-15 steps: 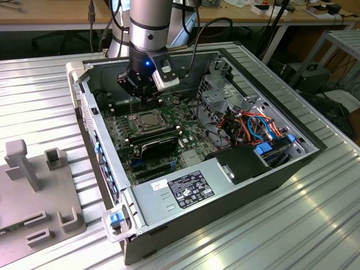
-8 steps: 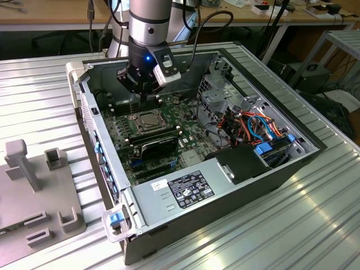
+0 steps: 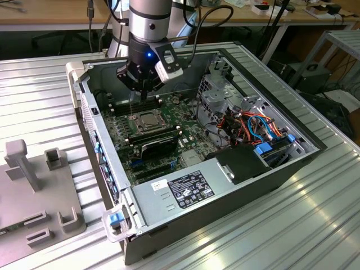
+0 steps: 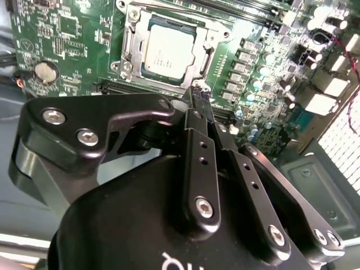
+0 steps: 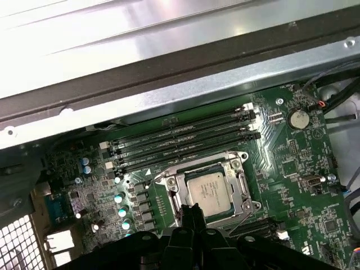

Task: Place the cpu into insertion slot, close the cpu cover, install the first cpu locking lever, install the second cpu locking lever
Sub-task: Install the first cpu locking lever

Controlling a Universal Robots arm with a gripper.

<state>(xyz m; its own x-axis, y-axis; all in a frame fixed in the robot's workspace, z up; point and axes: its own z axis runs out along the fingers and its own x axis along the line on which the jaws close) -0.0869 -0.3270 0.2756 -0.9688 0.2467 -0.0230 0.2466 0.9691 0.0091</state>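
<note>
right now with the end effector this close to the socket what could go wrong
1. The end effector, fingers shut, has its tips a little above the board, clear of the cpu cover. A slip there could scrape the frame or the cpu seated in its window.
2. A row of small components stands close beside the socket. A sideways swing of the tips might knock them.
</note>
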